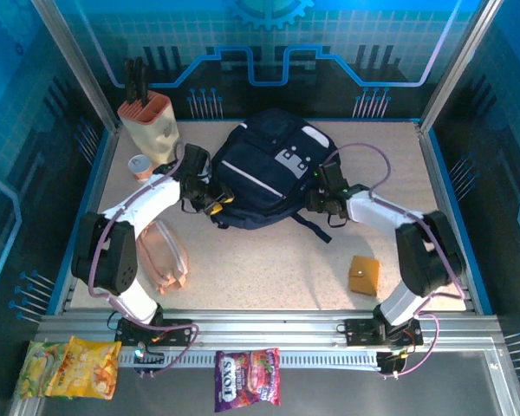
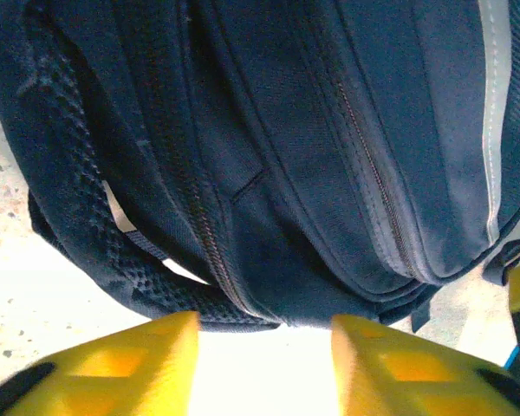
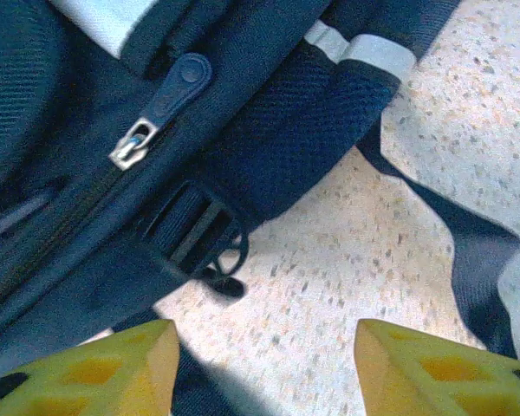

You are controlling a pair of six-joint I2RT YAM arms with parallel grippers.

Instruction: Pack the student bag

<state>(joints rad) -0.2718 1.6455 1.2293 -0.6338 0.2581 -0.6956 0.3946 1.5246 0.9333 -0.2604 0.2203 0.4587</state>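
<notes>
The student bag (image 1: 269,169), dark navy with a thin pale stripe, lies flat at the back middle of the table. My left gripper (image 1: 210,201) is at its left lower edge. In the left wrist view the bag's (image 2: 286,156) closed zips run just beyond the gripper (image 2: 264,364), whose yellow fingers (image 2: 121,368) stand open with nothing between them. My right gripper (image 1: 322,198) is at the bag's right lower edge. In the right wrist view it (image 3: 264,368) is open over bare table, beside the bag's (image 3: 69,217) zip pull (image 3: 156,121) and a loose black strap (image 3: 468,251).
A beige knife block (image 1: 147,121) and a small cup (image 1: 140,166) stand at the back left. A peach see-through item (image 1: 165,256) lies near the left arm, an orange box (image 1: 364,276) at the front right. Snack packets (image 1: 69,368) (image 1: 247,379) lie on the front ledge.
</notes>
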